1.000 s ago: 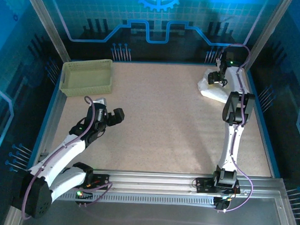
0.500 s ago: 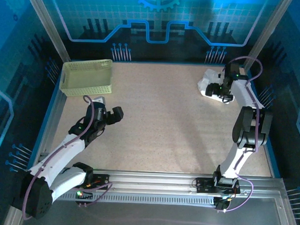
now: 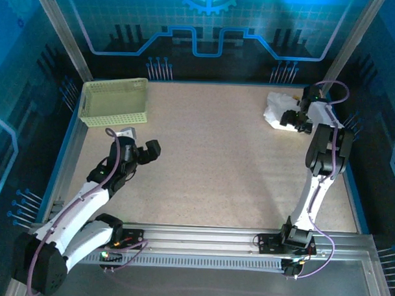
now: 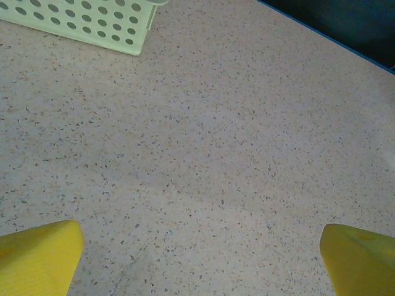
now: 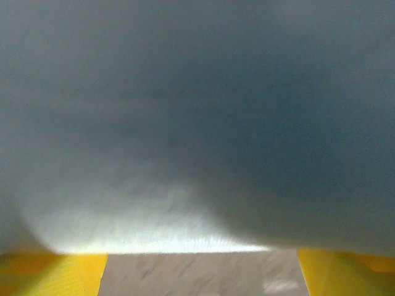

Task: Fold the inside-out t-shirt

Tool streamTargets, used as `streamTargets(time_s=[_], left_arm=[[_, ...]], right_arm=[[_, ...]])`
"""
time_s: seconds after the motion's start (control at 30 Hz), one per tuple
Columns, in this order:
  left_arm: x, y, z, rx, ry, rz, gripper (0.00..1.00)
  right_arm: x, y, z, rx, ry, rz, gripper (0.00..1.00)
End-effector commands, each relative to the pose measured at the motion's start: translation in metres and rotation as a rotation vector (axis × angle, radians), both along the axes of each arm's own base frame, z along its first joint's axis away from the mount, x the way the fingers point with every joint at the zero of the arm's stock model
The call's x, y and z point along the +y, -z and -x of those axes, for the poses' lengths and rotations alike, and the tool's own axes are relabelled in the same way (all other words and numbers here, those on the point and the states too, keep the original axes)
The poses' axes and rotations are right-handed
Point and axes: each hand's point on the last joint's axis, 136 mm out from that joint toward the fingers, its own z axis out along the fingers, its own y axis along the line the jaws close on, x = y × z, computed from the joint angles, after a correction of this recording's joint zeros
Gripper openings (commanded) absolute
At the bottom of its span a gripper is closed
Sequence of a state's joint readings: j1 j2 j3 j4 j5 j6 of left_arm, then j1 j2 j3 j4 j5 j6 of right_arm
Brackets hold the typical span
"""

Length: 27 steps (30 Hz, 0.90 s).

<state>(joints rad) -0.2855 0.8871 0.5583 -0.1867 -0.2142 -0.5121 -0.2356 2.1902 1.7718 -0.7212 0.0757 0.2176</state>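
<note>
R arm [image 3: 322, 159] swung outward — fingers [image 5: 52, 274] at t-shirt [image 3: 274, 109], far-right corner.

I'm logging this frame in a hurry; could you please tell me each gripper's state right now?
Left gripper: open, holding nothing, over the table.
Right gripper: open, close up to the t-shirt, not clamped on it.

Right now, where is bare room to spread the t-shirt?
The middle of the table is bare, from the basket at far left to the t-shirt. The far right corner is crowded: the right arm is at the cloth.
</note>
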Motion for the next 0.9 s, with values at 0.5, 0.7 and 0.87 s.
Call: streamTargets(time_s=[0.5,0.7,0.87], left_arm=[[0.041,0.002,-0.037,-0.055,-0.124,-0.3,0.99],[0.082,0.014,-0.074,-0.057,-0.232,-0.415,0.99],[0.09,0.047,-0.09,-0.046,-0.158,-0.369,0.99]], right_arm=[[-0.005,-0.078,0.02,-0.233,0.073,0.002,0.86],[0.045,-0.087,0.052,-0.46,-0.063,0.083,0.88],[0.086,-0.092,0.07,-0.749,-0.205,0.146,0.98]])
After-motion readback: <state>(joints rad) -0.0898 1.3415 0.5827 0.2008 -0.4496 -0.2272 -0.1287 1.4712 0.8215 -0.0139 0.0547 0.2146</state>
